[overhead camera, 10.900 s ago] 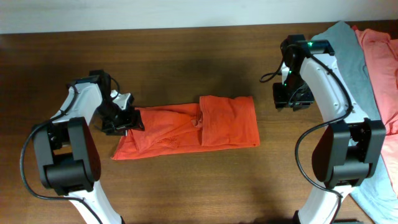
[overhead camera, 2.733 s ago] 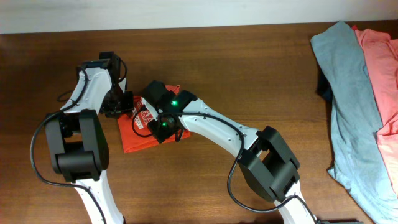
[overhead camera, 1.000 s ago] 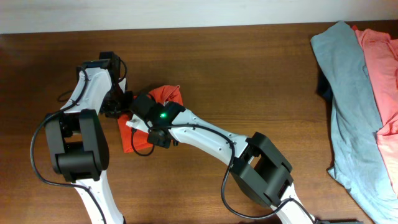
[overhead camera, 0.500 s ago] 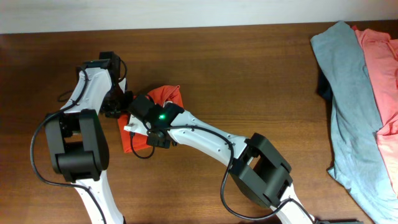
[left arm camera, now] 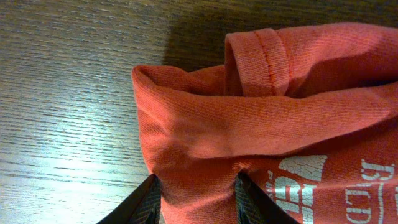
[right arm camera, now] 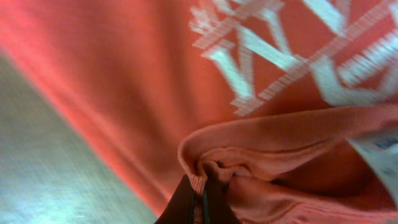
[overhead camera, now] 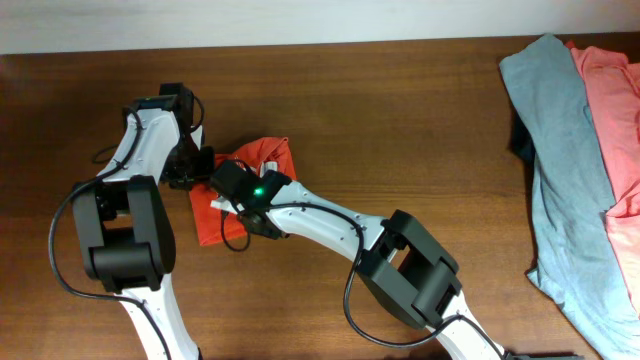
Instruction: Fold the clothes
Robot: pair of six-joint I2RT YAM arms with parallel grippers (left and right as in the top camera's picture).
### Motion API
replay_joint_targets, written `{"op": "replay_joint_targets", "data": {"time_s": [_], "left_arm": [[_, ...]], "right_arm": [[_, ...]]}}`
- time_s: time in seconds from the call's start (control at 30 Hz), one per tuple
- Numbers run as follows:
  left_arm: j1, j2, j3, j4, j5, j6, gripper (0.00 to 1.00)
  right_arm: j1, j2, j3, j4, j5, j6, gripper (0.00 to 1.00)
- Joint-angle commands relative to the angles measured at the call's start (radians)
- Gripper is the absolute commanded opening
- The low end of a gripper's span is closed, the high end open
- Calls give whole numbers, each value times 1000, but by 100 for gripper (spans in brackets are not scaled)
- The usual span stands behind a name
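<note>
We see the orange shirt (overhead camera: 272, 156) bunched on the table (overhead camera: 400, 100), white print facing up. Our left gripper (left arm camera: 199, 200) sits at the orange shirt's left edge, jaws partway apart and resting on its cloth. Our right gripper (right arm camera: 200, 202) is over its right half, jaws pinched tight on a thin fold. Well right of the orange shirt lie a grey shirt (overhead camera: 560, 130) and, beyond it, a pink shirt (overhead camera: 612, 100).
</note>
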Motion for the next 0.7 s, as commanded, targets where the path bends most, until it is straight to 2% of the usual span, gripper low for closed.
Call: {"op": "replay_joint_targets", "data": {"time_s": [0.0,0.23,0.3,0.43,0.53,0.6,0.67], "left_arm": [[4,37,-20,3,0,17,39],[4,37,-20,3,0,17,39],[4,37,-20,3,0,17,39],[4,37,-20,3,0,17,39],[4,37,-20,3,0,17,39],[4,37,-20,3,0,17,39],[4,37,-20,3,0,17,39]], "right_arm": [[-44,-61,0,0,109,122,4],[-143,-68,0,-55,-1,195,5],[-173,-68,0,-63,-8,254,5],[-214,-68,0,-66,-57,273,9],[-241,-68,0,-73,-119,273,18],[-254,-68,0,-80,-134,278,29],[-260,-68,0,-89,-134,280,30]]}}
